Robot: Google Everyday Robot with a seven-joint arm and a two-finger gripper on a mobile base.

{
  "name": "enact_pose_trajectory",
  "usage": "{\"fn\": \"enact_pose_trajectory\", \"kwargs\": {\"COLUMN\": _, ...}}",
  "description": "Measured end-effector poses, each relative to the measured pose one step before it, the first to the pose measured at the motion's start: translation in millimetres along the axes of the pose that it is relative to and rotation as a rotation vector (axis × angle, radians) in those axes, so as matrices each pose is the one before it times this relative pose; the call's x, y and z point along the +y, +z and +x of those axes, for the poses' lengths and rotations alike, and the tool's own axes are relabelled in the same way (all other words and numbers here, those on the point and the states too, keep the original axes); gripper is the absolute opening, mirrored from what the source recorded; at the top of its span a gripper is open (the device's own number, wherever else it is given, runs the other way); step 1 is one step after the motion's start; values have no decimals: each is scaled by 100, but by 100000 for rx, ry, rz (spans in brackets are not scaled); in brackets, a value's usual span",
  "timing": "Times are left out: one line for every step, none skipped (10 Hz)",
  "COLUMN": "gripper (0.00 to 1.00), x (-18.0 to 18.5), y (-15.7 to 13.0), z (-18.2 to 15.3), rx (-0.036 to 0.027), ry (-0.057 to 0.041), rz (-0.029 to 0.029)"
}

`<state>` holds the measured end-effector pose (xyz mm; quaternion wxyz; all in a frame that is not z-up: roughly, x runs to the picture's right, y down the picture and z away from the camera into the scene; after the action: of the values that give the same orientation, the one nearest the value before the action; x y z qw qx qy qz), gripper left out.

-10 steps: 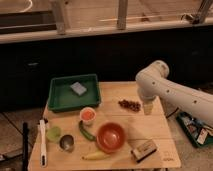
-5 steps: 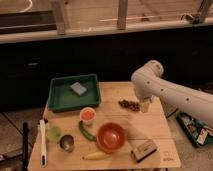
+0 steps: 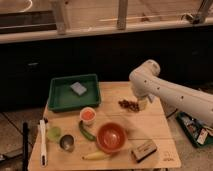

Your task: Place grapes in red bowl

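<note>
Camera view gives you the wooden table (image 3: 155, 125) from its near side, with the white arm (image 3: 170, 92) reaching in from the right. Your gripper (image 3: 143, 104) hangs over the far right part of the table, fingers apart and clamped on nothing. The grapes (image 3: 128, 104) lie on the table to its left, so close in this view that you cannot tell whether they touch. The red bowl (image 3: 111, 137) sits toward the near edge, well apart from the grapes. A green chilli (image 3: 86, 131) lies just left of the bowl, and a banana (image 3: 96, 155) lies at its near left. A small white cup (image 3: 88, 115) with an orange-red inside stands beyond the chilli. A green tray (image 3: 62, 97) holding a grey sponge (image 3: 78, 88) fills the far left corner.
</note>
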<state>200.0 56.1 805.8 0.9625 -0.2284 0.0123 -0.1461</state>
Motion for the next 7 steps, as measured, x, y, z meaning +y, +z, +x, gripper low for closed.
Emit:
{"fn": "enact_pose_trajectory", "kwargs": {"gripper": 80, "x": -391, "y": 162, "z": -204, "rx": -336, "ry": -1450, "rz": 512}}
{"fn": "enact_pose_trajectory", "kwargs": {"gripper": 80, "x": 0, "y": 300, "z": 223, "rx": 29, "ry": -574, "rz": 39}}
{"fn": "enact_pose_trajectory", "kwargs": {"gripper": 80, "x": -272, "y": 549, "z": 287, "rx": -220, "ry": -796, "rz": 261}}
{"fn": "enact_pose_trajectory", "kwargs": {"gripper": 80, "x": -364, "y": 322, "z": -216, "rx": -582, "ry": -1089, "rz": 429}}
{"fn": "enact_pose_trajectory", "kwargs": {"gripper": 80, "x": 8, "y": 435, "z": 211, "rx": -323, "ry": -285, "rz": -44}}
{"fn": "enact_pose_trajectory", "kwargs": {"gripper": 80, "x": 58, "y": 282, "z": 314, "rx": -369, "ry": 159, "rz": 118}}
{"fn": "enact_pose_trajectory", "kwargs": {"gripper": 80, "x": -211, "y": 299, "z": -97, "rx": -934, "ry": -573, "rz": 241}}
